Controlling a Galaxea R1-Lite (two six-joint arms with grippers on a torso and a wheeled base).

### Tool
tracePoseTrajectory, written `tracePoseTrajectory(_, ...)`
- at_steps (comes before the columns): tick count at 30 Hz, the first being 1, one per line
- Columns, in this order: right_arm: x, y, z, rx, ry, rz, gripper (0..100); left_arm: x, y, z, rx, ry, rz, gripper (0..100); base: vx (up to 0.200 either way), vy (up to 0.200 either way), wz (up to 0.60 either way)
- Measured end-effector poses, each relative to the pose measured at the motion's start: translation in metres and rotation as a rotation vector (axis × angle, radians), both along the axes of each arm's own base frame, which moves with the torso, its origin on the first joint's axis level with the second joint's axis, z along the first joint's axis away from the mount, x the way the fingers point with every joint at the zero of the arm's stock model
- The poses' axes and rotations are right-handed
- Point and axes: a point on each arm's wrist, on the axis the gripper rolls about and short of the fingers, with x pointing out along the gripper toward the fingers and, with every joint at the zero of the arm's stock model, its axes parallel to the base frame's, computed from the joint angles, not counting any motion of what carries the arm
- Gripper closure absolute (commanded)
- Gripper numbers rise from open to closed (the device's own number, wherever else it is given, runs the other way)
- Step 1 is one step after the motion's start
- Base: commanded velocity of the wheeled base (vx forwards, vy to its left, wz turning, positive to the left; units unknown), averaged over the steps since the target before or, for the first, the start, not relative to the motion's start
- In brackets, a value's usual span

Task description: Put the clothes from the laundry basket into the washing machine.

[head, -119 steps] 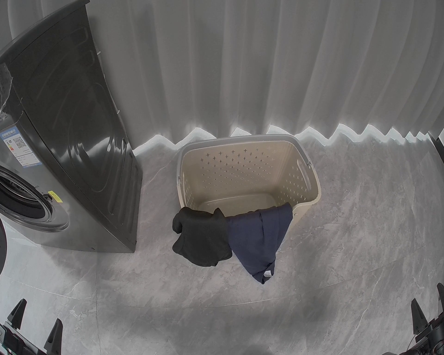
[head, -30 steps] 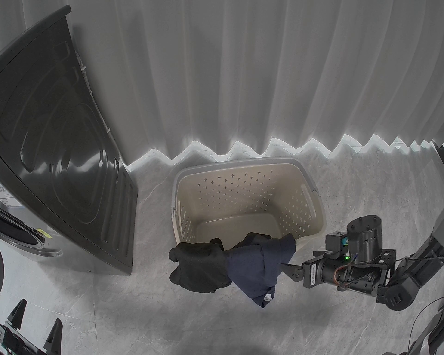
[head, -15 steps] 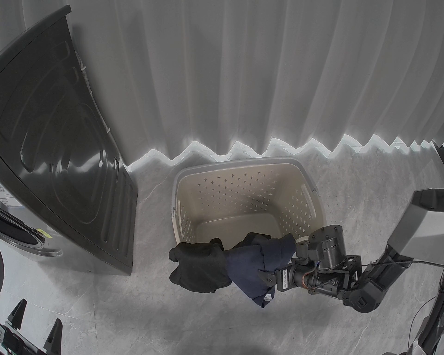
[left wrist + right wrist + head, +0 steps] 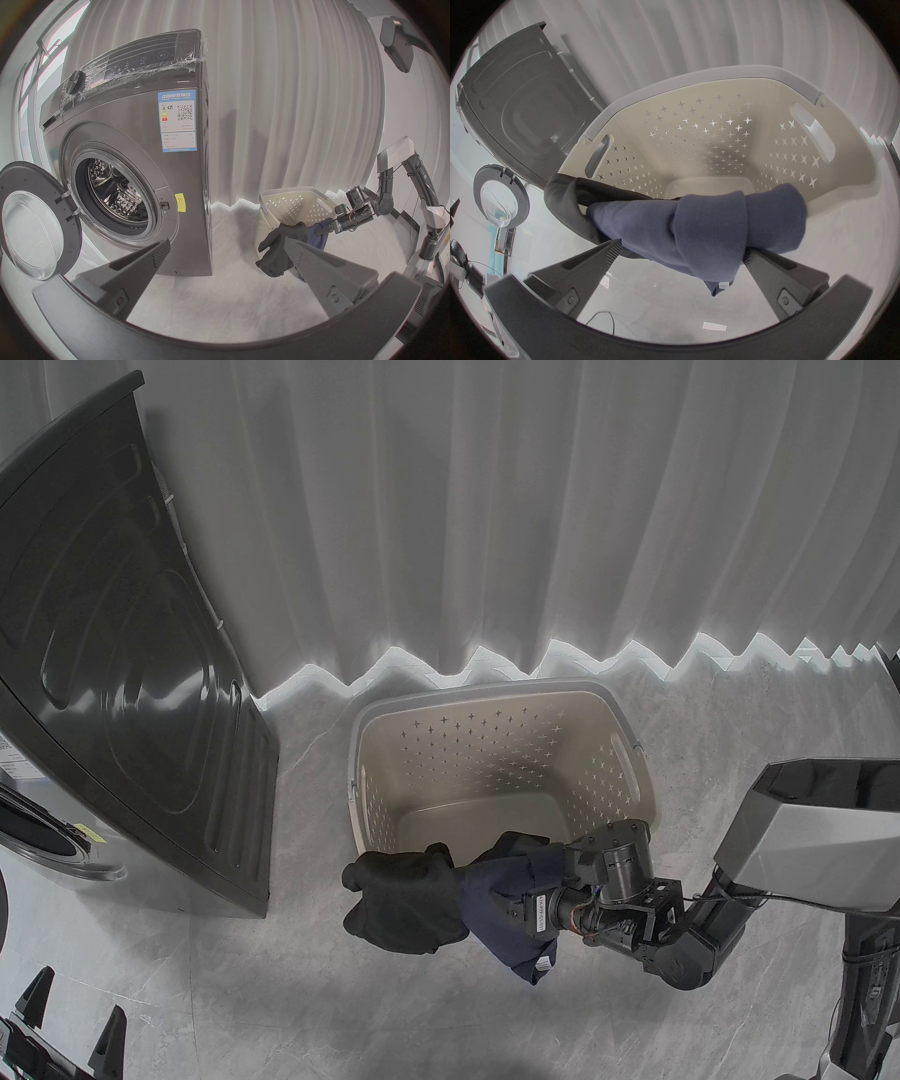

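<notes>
A beige laundry basket (image 4: 497, 697) stands on the floor, with a black garment (image 4: 403, 899) and a navy garment (image 4: 497, 922) draped over its near rim. My right gripper (image 4: 523, 915) is pushed into the navy garment (image 4: 708, 225) from the right. It is open, with one finger on each side of the bunched cloth. My left gripper (image 4: 73, 1016) hangs open and empty at the lower left, far from the basket. The washing machine (image 4: 140, 140) stands to the left, its round door (image 4: 33, 220) swung open and its drum (image 4: 115, 197) visible.
White curtains (image 4: 525, 510) hang behind the basket. The machine's dark side panel (image 4: 122, 669) is close to the basket's left. Grey floor (image 4: 281, 997) lies open in front of the basket and between it and the machine. A cable (image 4: 600, 318) lies on the floor.
The right arm came in from the right, and its gripper slid leftward into the navy garment, bunching it on the rim. The head view shifted since the earliest frame. The left gripper stayed still.
</notes>
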Motion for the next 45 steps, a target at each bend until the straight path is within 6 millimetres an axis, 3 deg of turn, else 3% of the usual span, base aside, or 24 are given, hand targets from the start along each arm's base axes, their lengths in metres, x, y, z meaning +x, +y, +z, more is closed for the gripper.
tracePoseTrajectory(26, 0.018, 0.019, -0.015, 0.058, -0.043, -0.002, 0, 0.0, 0.0, 0.0, -0.001, 0.0, 0.0, 0, 0.0, 0.0, 0.0)
tracePoseTrajectory(27, 0.018, 0.02, -0.015, 0.06, -0.046, -0.001, 100, 0.0, 0.0, 0.0, -0.001, 0.0, 0.0, 0, 0.0, 0.0, 0.0)
tracePoseTrajectory(38, 0.008, 0.027, -0.022, 0.062, -0.025, 0.024, 100, 0.0, 0.0, 0.0, -0.008, 0.0, 0.003, 0, 0.0, 0.0, 0.0)
tracePoseTrajectory(45, -0.009, 0.027, -0.012, 0.073, -0.011, 0.044, 100, 0.0, 0.0, 0.0, -0.008, 0.0, 0.003, 0, 0.0, 0.0, 0.0)
